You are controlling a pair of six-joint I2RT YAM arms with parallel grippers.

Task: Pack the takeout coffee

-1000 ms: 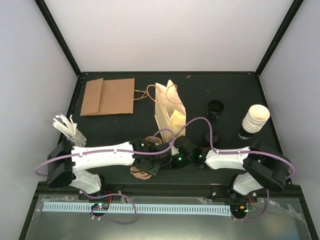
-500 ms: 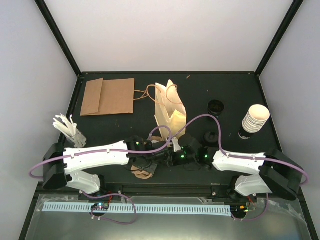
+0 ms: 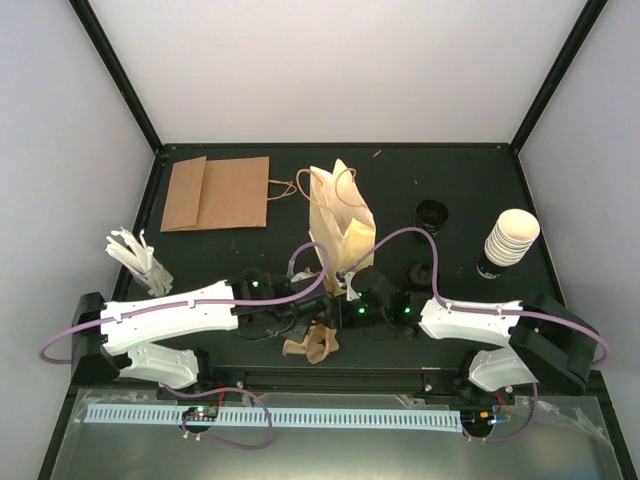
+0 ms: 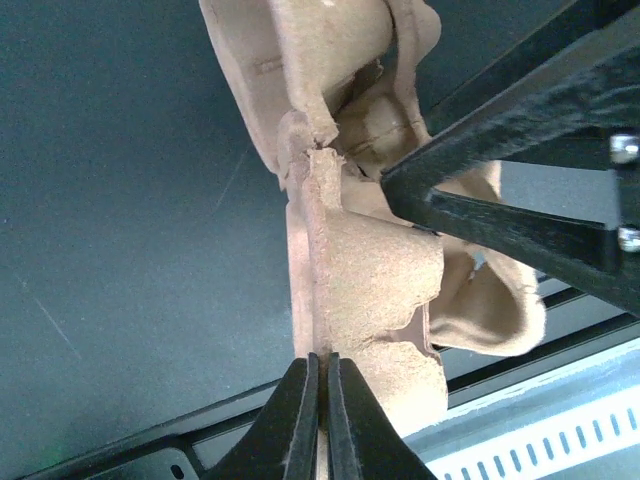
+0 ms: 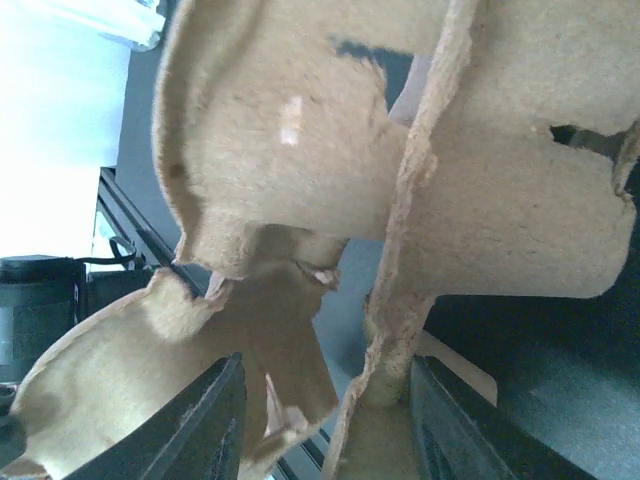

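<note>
So both arms were crowded together at the near edge of the table (image 3: 450, 180), fussing over a torn brown pulp cup carrier (image 3: 313, 343) that lay crumpled there. The left gripper (image 4: 320, 365) had its fingers (image 4: 290, 420) pressed together on a thin ridge of that carrier, pinching the edge between the tips. The right gripper (image 5: 325, 365) was a different story: its fingers (image 5: 200, 430) were spread. A ragged flap of the carrier ran down between them, closer to one finger than the other. It didn't look clamped, though the wrist view was so close up that contact was hard to call.

The actual takeout coffee stuff, a leaning stack of cream-white paper cups (image 3: 512, 237), sat at the right side of the table, well apart from both grippers. Nothing was touching it. The cream paper bag (image 3: 340, 225) with loop handles stood upright mid-table, just beyond the two wrists. A flat brown paper bag (image 3: 215, 193) lay at the far left. Two small black items were between the cream bag and the cups, one farther back (image 3: 432, 214) and one nearer (image 3: 420, 273). A little holder of white sticks (image 3: 135, 255) stood on the left edge.
</note>
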